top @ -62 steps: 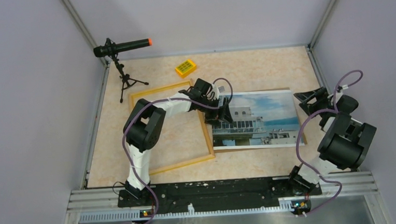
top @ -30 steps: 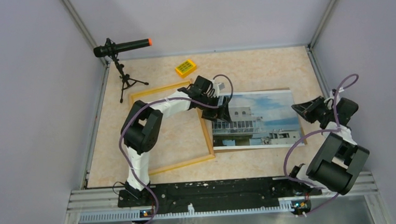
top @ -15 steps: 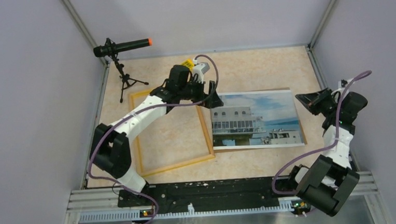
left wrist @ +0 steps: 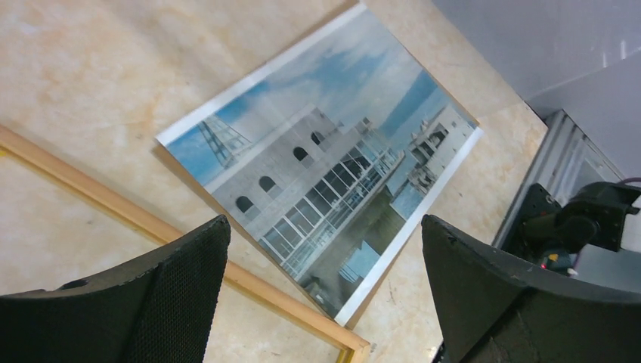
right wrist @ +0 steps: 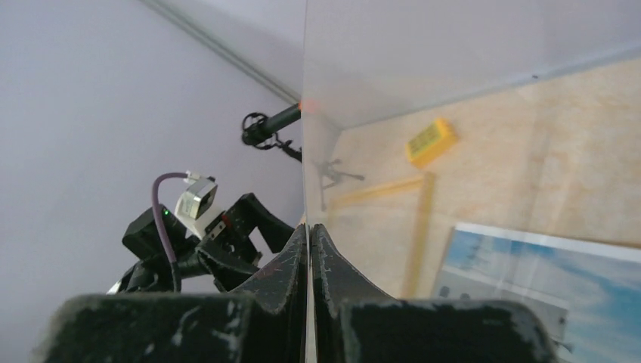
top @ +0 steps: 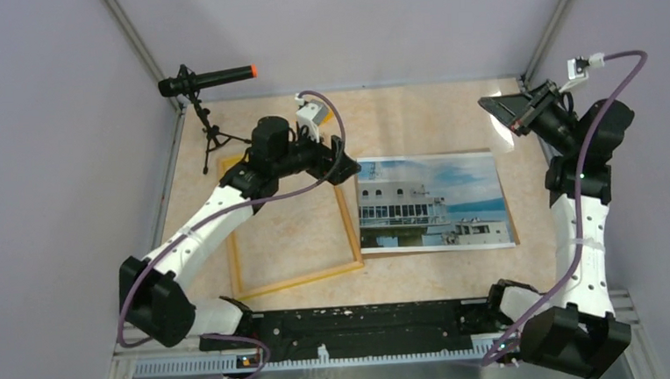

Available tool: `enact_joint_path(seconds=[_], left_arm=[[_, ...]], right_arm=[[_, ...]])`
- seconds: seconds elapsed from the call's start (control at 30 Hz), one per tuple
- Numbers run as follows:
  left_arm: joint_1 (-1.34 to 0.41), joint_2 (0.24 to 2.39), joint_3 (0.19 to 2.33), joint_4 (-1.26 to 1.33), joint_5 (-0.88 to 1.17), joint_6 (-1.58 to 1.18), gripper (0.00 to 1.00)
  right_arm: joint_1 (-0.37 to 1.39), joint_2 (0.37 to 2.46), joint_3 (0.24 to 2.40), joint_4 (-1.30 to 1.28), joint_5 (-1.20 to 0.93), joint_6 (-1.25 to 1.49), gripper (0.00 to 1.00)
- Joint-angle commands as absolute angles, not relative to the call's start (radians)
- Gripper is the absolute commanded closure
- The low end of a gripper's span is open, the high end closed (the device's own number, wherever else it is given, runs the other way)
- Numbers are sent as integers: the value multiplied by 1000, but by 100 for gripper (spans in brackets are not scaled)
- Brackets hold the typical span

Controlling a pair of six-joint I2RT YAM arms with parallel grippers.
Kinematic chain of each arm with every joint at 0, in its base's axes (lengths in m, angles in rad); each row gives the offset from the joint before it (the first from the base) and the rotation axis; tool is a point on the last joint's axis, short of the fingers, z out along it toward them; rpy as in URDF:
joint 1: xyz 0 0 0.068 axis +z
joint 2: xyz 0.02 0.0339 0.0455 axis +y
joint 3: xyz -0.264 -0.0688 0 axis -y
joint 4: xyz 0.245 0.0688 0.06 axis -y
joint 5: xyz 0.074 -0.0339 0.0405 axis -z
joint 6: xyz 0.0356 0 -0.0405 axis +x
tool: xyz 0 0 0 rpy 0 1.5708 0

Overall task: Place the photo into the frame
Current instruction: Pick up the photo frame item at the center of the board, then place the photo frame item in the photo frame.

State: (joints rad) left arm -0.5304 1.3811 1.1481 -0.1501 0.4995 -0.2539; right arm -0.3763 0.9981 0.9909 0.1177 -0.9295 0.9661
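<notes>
The photo of a white building under blue sky lies face up on the table, right of the light wood frame, which lies flat. My left gripper hovers open and holds nothing above the frame's far right corner. In the left wrist view the photo and a frame rail show between its wide-apart fingers. My right gripper is raised at the back right, shut on the edge of a thin clear sheet that stands up from its jaws.
A microphone on a small tripod stands at the back left. A yellow block lies near the back wall beyond the frame. A brown board's edge shows under the photo's right side. Grey walls close in the table.
The left gripper left the photo's left edge and swung back-left over the frame's far corner. The right gripper closed at the photo's right edge and rose to the back right with the clear sheet.
</notes>
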Motion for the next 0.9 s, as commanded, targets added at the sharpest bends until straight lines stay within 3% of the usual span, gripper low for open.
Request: enact_joint_path(seconds=[0.0, 0.3, 0.53, 0.67, 0.87], left_arm=[[-522, 1206, 1122, -102, 359, -174, 1], [-517, 836, 938, 86, 92, -92, 1], [-515, 714, 869, 131, -113, -70, 1], [-515, 739, 884, 108, -154, -77, 1], [-514, 838, 937, 48, -125, -100, 1]], right_arm=[[-235, 1003, 1142, 57, -924, 945, 100], [-60, 985, 1156, 128, -935, 1056, 100], [-58, 1079, 936, 273, -996, 1099, 100], [-52, 1214, 810, 372, -1032, 1053, 100], [-30, 1579, 780, 549, -1201, 1001, 100]])
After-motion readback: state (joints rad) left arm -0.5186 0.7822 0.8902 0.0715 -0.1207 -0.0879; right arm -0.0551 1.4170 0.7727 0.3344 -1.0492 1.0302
